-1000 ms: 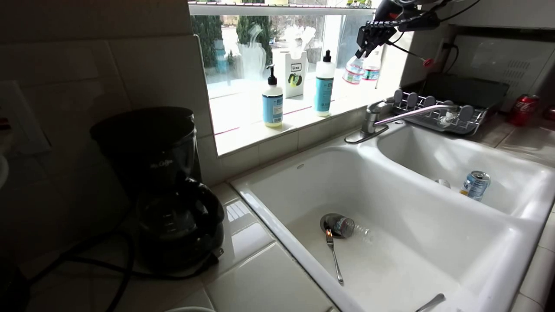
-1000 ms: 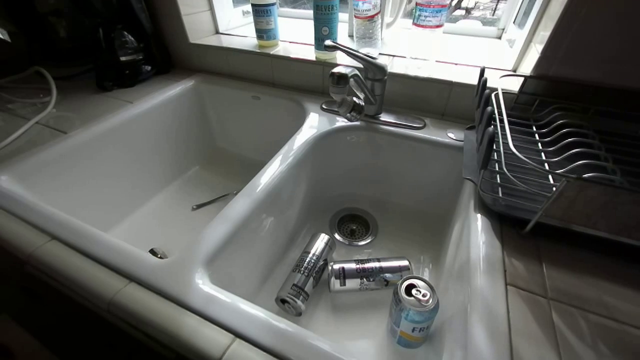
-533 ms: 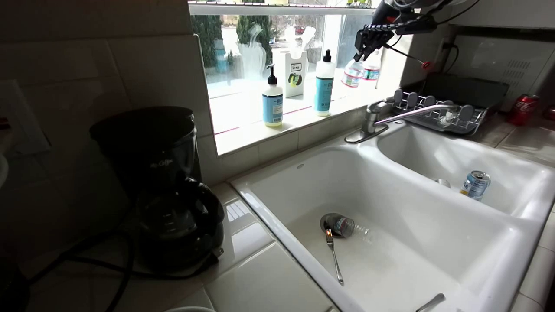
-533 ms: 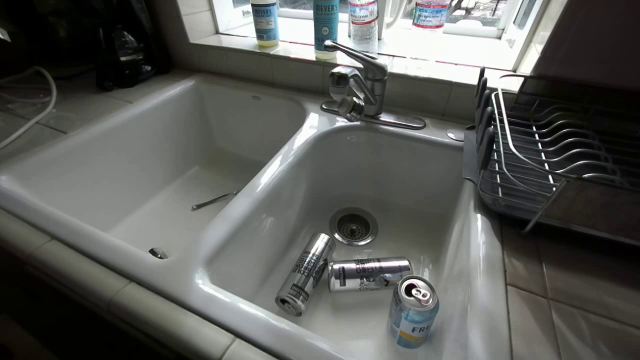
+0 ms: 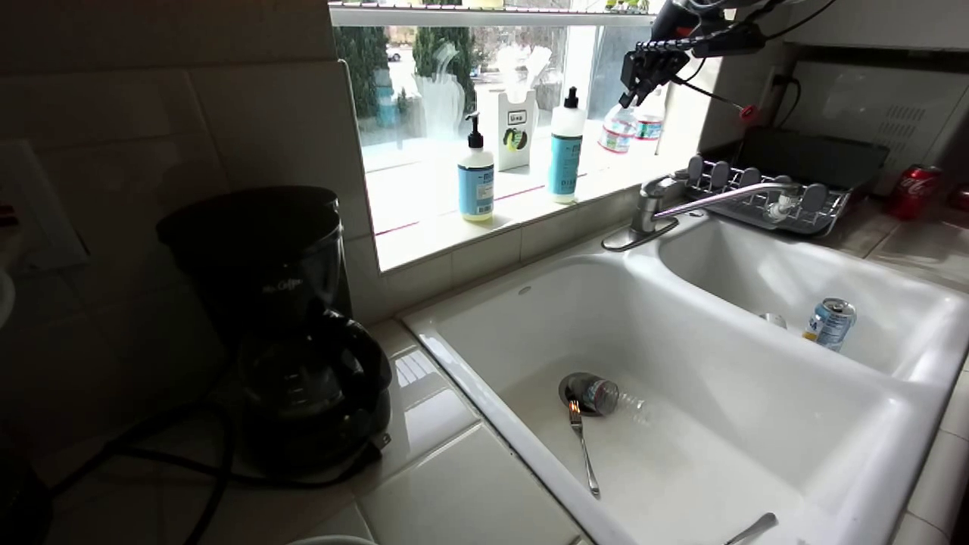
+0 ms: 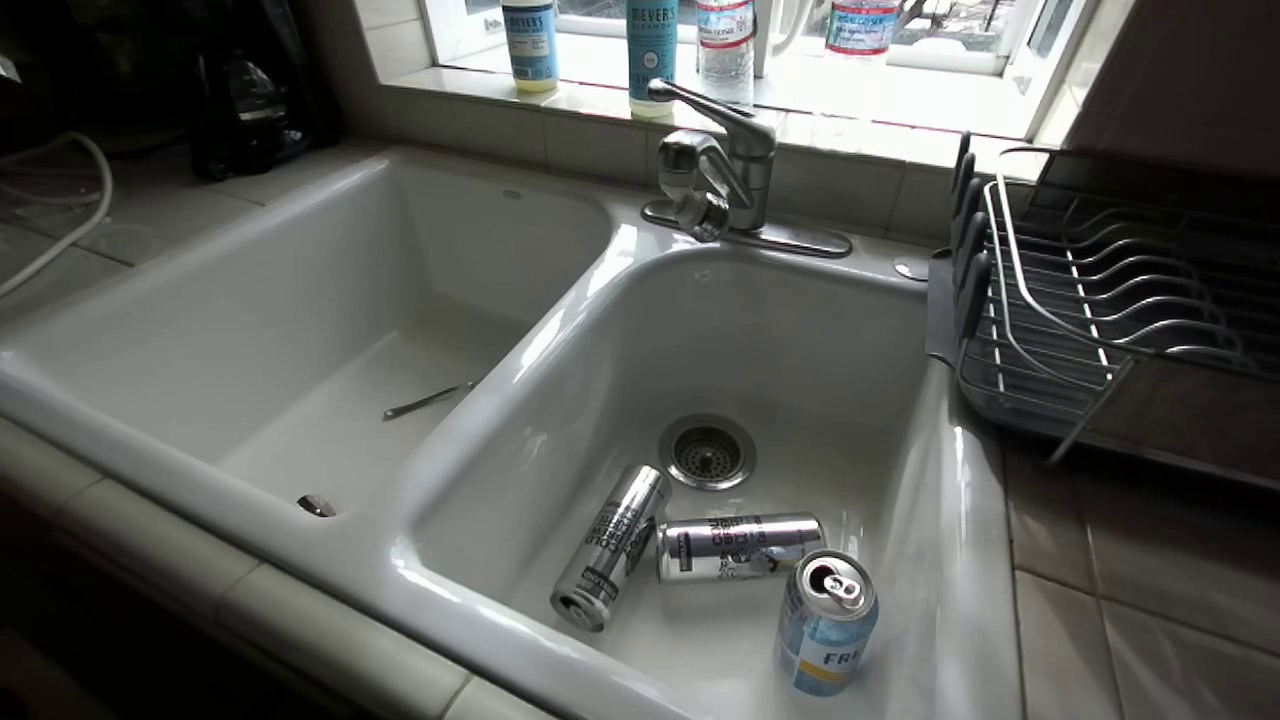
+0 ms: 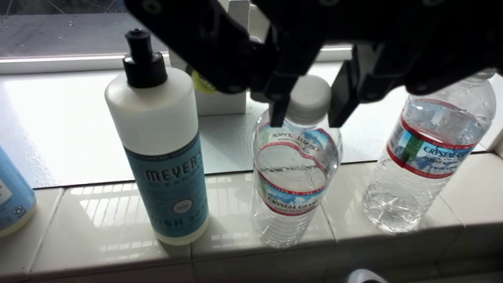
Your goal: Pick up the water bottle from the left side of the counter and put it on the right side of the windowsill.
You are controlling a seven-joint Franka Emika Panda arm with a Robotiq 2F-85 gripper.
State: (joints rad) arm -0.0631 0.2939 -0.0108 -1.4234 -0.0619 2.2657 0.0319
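Placing step, I reckon: the end effector (image 7: 307,116) is pinched in narrow, holding the clear ribbed plastic water bottle (image 7: 292,179) by its top at the long pale windowsill (image 5: 424,236). Can't tell if its base touches. Next, probably settle it, let go, lift straight up.

This is a kitchen. A white double-basin sink (image 6: 510,370) with a metal faucet (image 6: 752,175) is set into a tiled counter (image 5: 469,484). A wire dish rack (image 6: 1165,326) stands on one side of it and a black coffee maker (image 5: 303,303) on the other. A dish soap bottle (image 7: 169,184) stands on the windowsill (image 5: 522,210), and a fork (image 5: 580,446) lies in one basin (image 5: 681,454).
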